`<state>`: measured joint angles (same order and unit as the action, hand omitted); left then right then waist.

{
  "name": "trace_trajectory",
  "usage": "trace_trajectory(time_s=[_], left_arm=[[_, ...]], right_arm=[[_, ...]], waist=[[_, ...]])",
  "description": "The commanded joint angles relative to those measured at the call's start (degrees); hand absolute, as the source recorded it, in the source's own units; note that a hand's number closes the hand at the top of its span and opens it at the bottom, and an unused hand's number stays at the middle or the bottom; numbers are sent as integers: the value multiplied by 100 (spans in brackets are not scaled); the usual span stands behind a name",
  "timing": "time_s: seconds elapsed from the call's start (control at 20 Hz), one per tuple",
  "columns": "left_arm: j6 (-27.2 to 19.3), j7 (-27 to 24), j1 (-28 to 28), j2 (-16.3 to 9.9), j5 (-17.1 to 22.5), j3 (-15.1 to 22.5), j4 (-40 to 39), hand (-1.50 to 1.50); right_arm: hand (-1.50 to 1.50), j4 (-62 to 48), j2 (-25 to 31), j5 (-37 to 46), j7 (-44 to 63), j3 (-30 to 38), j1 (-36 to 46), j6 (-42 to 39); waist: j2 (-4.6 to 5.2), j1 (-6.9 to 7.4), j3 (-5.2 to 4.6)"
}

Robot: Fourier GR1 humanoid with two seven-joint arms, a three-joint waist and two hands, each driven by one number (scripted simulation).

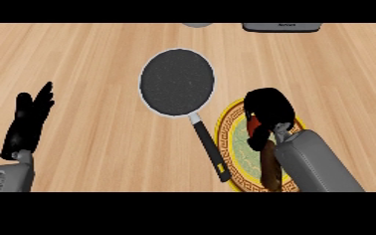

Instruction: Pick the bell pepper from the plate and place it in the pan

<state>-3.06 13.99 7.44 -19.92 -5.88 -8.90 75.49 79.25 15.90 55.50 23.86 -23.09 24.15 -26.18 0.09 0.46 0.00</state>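
Observation:
A dark round pan (177,82) with a pale rim lies in the middle of the wooden counter, its black handle (209,148) pointing toward me and slightly right. Just right of the handle sits a plate (239,144) with a yellow patterned rim and a green centre. My right hand (269,107) hovers over the plate's far part, fingers curled round the red bell pepper (255,127), of which only a small patch shows. The hand hides whether the pepper touches the plate. My left hand (28,122) rests open at the left edge, fingers up.
A dark grey flat object (283,27) lies at the counter's far right edge. A grey round thing (197,24) peeks in at the far middle. Bare wood (88,59) spreads between the pan and my left hand.

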Motion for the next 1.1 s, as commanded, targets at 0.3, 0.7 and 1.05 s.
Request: trace_trajectory(time_s=[0.3, 0.7, 1.05], left_arm=[[-5, 56, 429, 223, -48, 233, 1, 0], [96, -49, 340, 159, -55, 245, 15, 0], [49, 45, 517, 48, -104, 104, -257, 0]], right_arm=[[150, -1074, 1883, -778, -4363, 325, 1308, 73], [150, -2239, 1839, -1897, -6691, 1675, 2047, 1247], [150, -4072, 1606, -2058, -7917, 1860, 3280, 1015]], waist=[[266, 389, 43], [190, 414, 43], [155, 411, 8]])
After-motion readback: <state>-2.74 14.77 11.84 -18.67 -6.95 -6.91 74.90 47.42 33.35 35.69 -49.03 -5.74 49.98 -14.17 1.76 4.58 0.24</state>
